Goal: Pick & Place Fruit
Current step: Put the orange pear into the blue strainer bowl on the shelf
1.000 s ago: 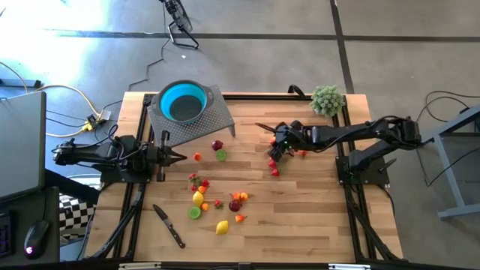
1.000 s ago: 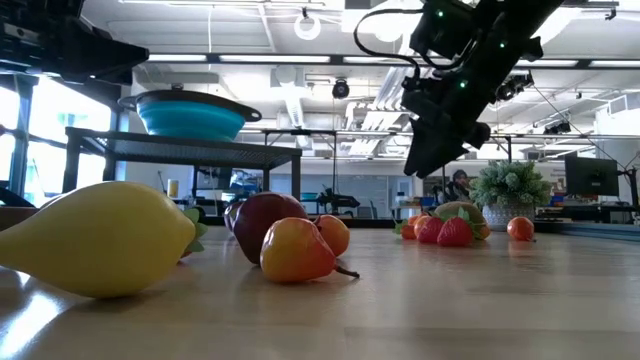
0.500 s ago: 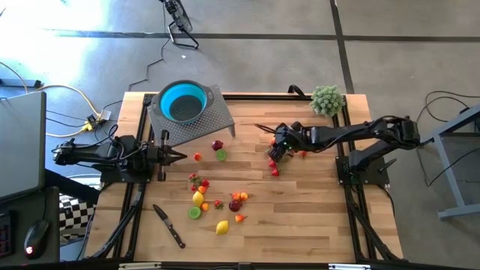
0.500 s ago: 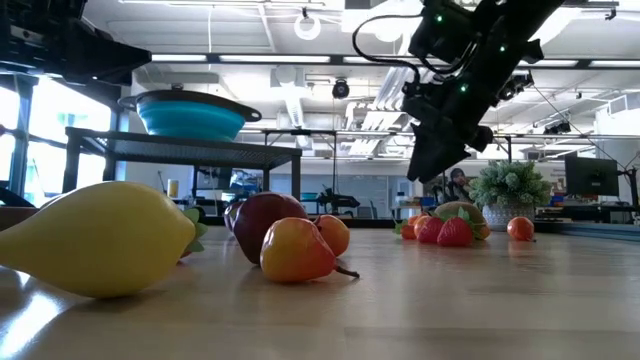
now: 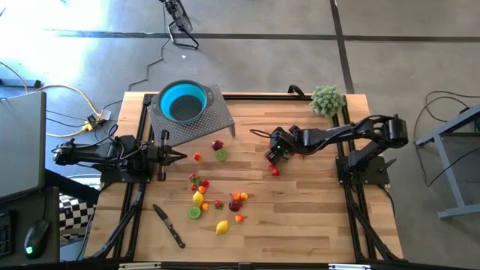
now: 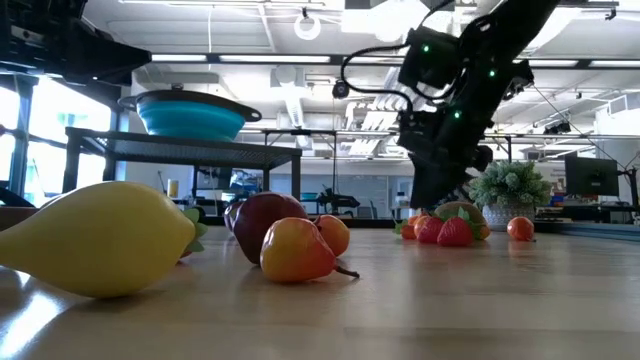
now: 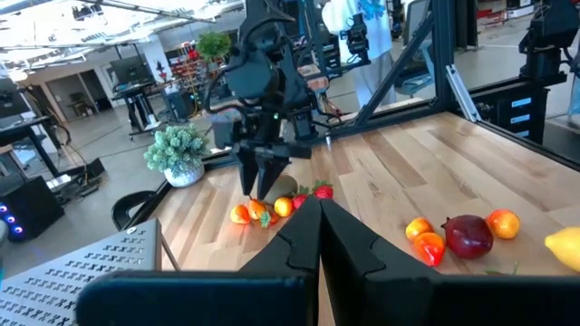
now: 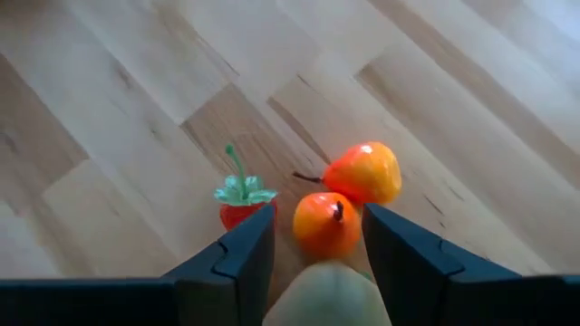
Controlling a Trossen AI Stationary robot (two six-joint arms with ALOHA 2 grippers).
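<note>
Two arms show in the high view: the left gripper (image 5: 180, 156), fingers closed on nothing, rests near the wooden table's (image 5: 315, 225) left edge, while the right gripper (image 5: 274, 155) hangs over a small cluster of red and orange toy fruit (image 5: 274, 168) at mid-table, bare wood open all round. From table height, that cluster (image 6: 440, 228) lies just under its tips. Its wrist camera shows fingers (image 8: 243, 255) parted, straddling an orange round fruit (image 8: 326, 223), with a strawberry (image 8: 241, 205) just beside.
</note>
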